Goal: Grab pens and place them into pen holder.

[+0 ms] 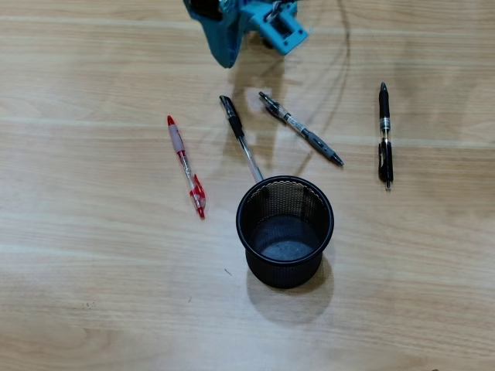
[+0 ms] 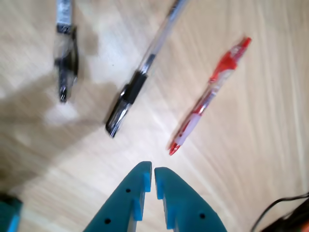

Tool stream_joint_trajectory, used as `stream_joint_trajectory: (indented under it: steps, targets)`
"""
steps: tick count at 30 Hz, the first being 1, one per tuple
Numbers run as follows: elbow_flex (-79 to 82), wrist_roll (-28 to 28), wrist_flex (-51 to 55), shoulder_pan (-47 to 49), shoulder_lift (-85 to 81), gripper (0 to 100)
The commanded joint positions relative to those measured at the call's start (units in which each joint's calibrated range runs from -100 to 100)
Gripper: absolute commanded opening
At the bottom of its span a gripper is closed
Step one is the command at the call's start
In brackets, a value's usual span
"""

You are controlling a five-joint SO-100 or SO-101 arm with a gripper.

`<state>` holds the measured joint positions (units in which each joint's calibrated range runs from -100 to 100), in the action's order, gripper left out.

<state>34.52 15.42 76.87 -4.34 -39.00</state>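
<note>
The blue arm [image 1: 244,27] hung over the far edge of the wooden table [image 1: 93,255] in the overhead view, well short of anything it might pick up. In the wrist view its gripper [image 2: 153,172] pointed down at bare wood with the two teal fingers [image 2: 129,198] drawn almost together — only a thin slit showed between the tips, and nothing was held between them.

All four pens lay flat on the table, none in the cup. The red pen [image 1: 186,165] lay off to the left in the overhead view, running roughly top to bottom with a slight slant; the wrist view showed it [image 2: 207,96] up and to the right of the fingertips, near them but not touching. The clear pen with the dark tip [image 1: 240,137] lay in the middle, its lower end reaching the rim of the pen holder [image 1: 285,230] — whether it touched the rim I could not tell. In the wrist view that pen [image 2: 140,79] sat just above the gripper, blurred. A black pen [image 1: 301,129] lay slanted to the right of it, its upper end near the arm's shadow. The second black pen [image 1: 384,135] lay well apart at the right, nearly straight up and down.

The pen holder stood upright near the middle of the table, its dark mesh wall unbroken and its floor bare.
</note>
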Motion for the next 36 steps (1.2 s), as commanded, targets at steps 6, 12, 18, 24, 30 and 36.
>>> stream_joint_trajectory:
  steps: [6, 12, 18, 24, 30, 36]
  targets:
    - [-15.4, 14.5, -0.5, -3.5, 14.6, 3]
    - [-23.7, 14.2, -0.5, -5.7, 25.3, 3]
    - [-33.7, 14.2, 0.0, -6.4, 38.4, 3]
    - [-36.6, 14.1, -0.6, -7.1, 46.5, 26]
    - [-36.7, 14.1, -4.3, -7.8, 52.2, 26]
    - [-36.7, 14.2, -11.3, -7.8, 60.9, 27]
